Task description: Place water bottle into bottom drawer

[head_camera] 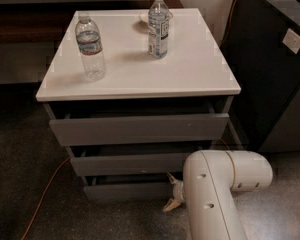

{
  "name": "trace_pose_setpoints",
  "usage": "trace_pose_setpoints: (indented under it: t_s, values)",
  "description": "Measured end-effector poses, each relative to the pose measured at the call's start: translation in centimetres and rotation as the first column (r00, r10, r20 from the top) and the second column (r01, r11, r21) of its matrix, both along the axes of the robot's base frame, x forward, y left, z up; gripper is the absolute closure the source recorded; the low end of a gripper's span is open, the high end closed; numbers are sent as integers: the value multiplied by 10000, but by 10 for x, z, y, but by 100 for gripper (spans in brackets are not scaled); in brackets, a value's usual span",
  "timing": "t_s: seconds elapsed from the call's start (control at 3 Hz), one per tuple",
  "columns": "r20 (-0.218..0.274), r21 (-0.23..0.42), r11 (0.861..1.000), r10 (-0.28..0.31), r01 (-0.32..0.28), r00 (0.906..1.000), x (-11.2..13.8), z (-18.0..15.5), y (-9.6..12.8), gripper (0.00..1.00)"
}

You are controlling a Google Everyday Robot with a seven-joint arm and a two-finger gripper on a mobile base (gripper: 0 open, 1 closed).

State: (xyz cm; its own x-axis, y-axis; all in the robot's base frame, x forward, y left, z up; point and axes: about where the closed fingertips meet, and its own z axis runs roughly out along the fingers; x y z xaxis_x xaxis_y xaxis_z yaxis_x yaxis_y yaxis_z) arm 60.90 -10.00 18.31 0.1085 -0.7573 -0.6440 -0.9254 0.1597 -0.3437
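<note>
By bottom drawer (125, 190) front: tool (169, 191) spread, half hidden behind arm (215, 194).

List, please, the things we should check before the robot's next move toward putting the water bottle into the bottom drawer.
1. Water bottle upright on the cabinet top: ok.
2. Taller bottle stands apart from it: ok.
3. Hand open, empty and low at the bottom drawer front: ok.
4. Bottom drawer out far enough to take a bottle: not ok, its tray is not showing.
5. Hand touching the drawer front: cannot tell.
</note>
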Motion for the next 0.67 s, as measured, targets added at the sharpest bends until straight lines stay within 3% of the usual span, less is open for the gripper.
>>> trace_pose_setpoints:
  t_s: [0.33,0.67]
  values:
    - [0,6,10000,-52,52,10000,8,-5,-3,0]
    - [-11,-283,9996,16,-16,10000,18,-4,2,18]
